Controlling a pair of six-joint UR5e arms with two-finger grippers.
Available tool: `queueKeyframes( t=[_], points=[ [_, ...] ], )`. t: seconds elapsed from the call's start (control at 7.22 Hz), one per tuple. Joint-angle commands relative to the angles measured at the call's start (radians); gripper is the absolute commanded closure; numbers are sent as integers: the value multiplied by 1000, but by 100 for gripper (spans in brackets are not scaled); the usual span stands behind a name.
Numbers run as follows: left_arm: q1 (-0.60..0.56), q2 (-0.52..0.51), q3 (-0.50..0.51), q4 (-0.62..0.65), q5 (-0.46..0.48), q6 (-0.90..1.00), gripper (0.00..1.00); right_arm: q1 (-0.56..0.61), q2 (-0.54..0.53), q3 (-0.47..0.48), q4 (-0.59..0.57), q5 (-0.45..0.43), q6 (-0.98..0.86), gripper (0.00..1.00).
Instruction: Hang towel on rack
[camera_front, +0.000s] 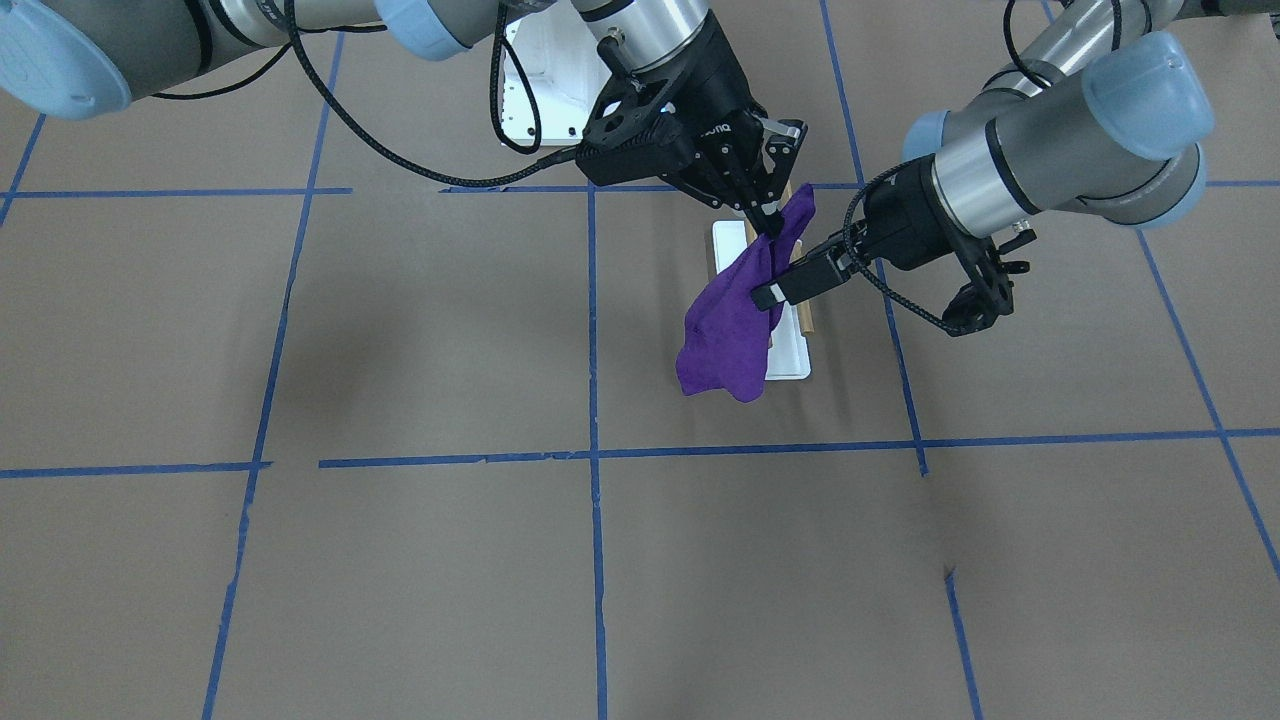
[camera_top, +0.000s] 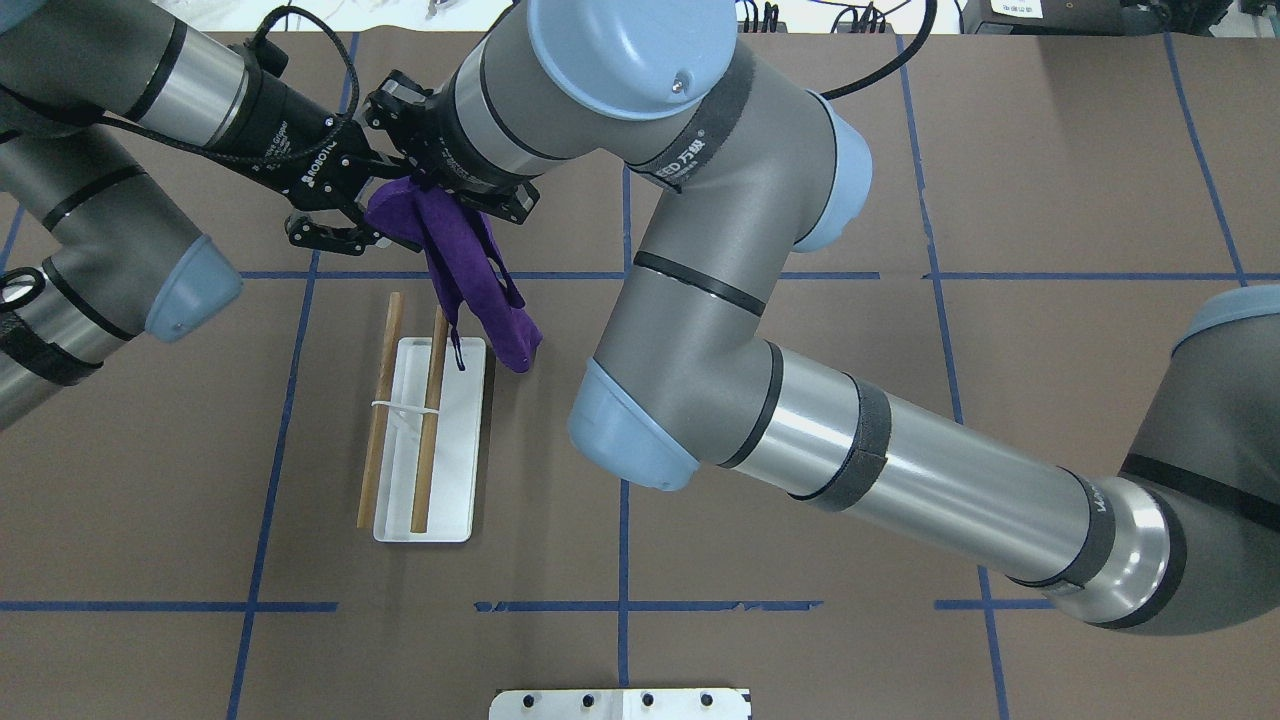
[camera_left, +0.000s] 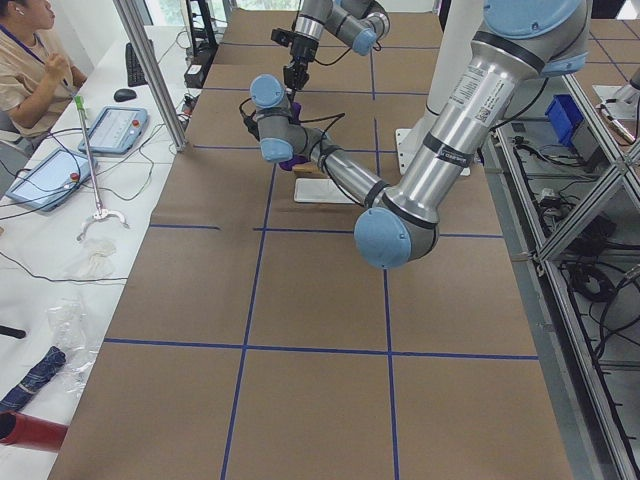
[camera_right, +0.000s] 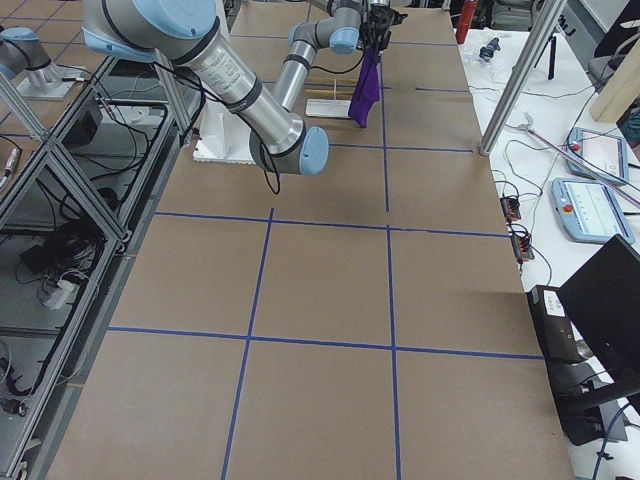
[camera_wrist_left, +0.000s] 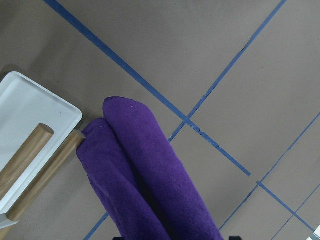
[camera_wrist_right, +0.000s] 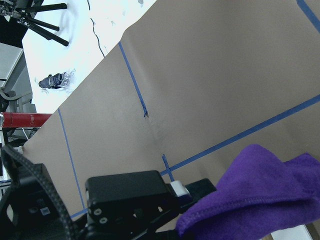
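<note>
The purple towel (camera_front: 730, 320) hangs bunched in the air over the far end of the rack (camera_top: 455, 440). The rack is a white base plate with two wooden dowels (camera_top: 430, 420). My right gripper (camera_front: 768, 220) is shut on the towel's top edge. My left gripper (camera_front: 768, 295) is closing on the towel from the side a little lower. In the overhead view the left gripper (camera_top: 375, 222) meets the towel (camera_top: 470, 270), and the right wrist hides the right gripper. The left wrist view shows the towel (camera_wrist_left: 145, 175) beside the dowel ends (camera_wrist_left: 30, 150).
The white ribbed pedestal (camera_front: 545, 70) stands behind the rack on the robot's side and also shows in the overhead view (camera_top: 620, 703). Brown paper with blue tape lines covers the table. Operators' desks with tablets lie beyond the far edge.
</note>
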Motion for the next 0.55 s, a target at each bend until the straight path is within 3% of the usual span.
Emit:
queueKeyframes(
  t=[0.0,0.14,0.42],
  points=[
    [0,2,-1,0,0,2,90,0,0,0,1,-2,4,100],
    [0,3,-1,-2,0,7,100,0,-3,0,2,-2,4,100],
    [0,6,2,-43,0,11,100,0,-3,3,5,0,4,100]
  ],
)
